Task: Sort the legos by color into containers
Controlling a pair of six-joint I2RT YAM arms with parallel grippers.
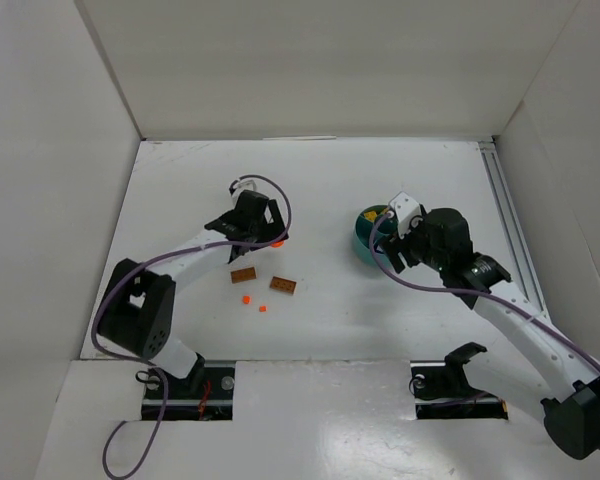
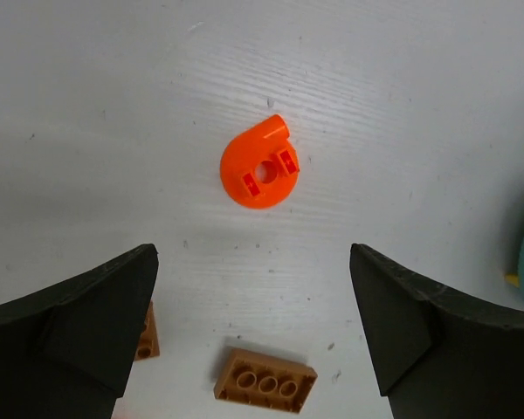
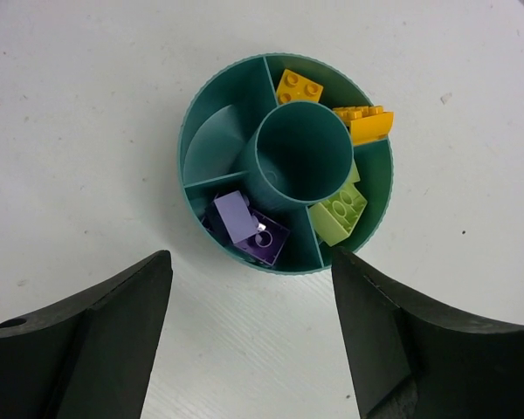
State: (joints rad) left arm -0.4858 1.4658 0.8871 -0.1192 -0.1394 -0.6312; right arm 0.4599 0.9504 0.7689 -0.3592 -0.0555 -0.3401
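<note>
Though half-hidden behind left pincer (image 2: pixel 253 257), brown brick (image 2: pixel 146 333).

robot lab test cell. white worktop (image 1: pixel 330 180) boxed in by plain white panels (image 1: pixel 310 60) on three sides, aluminium rail (image 1: pixel 505 205) along its right edge, left arm (image 1: pixel 180 258) and right arm (image 1: pixel 525 325) bolted at the near edge, purple cables (image 1: pixel 107 452) running loose.

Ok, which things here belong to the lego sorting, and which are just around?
Job:
teal tub
orange round piece
brown bricks
red-orange bits
yellow bricks, lime brick and purple bricks, in the tub

Not the job:
side rail
white walls
</note>
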